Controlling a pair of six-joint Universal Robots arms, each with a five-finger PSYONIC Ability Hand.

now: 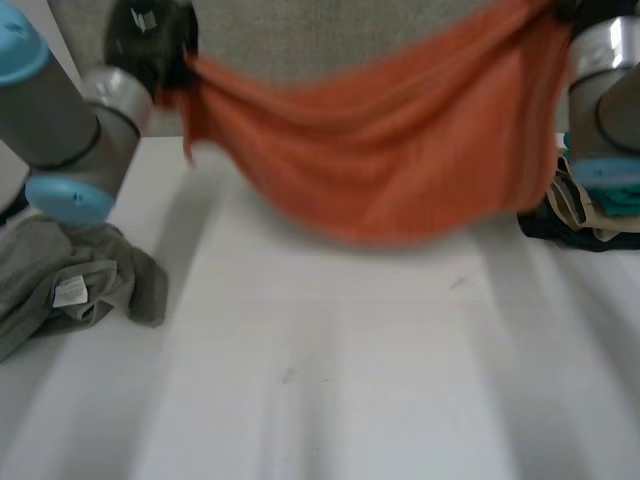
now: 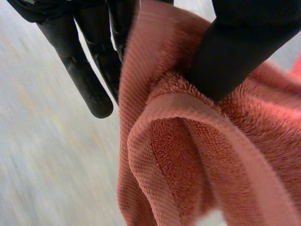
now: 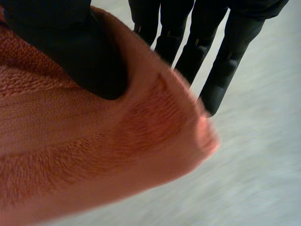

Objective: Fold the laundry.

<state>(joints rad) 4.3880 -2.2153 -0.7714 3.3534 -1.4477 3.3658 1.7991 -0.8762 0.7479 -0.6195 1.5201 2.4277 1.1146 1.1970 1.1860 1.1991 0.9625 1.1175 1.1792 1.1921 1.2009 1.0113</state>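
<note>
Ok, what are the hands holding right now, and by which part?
Both hold the orange terry towel: left hand and right hand each pinch an upper corner.

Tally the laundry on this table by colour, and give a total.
orange towel: 1
grey garment: 1
mixed pile (dark, beige, teal): 1 heap, pieces too bunched to count
Total: 3

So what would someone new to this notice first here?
An orange towel hangs stretched above the white table, sagging in the middle, with the left hand pinching one upper end and the right hand pinching the other. A crumpled grey garment lies on the table by the left arm, a pile of clothes by the right.
</note>
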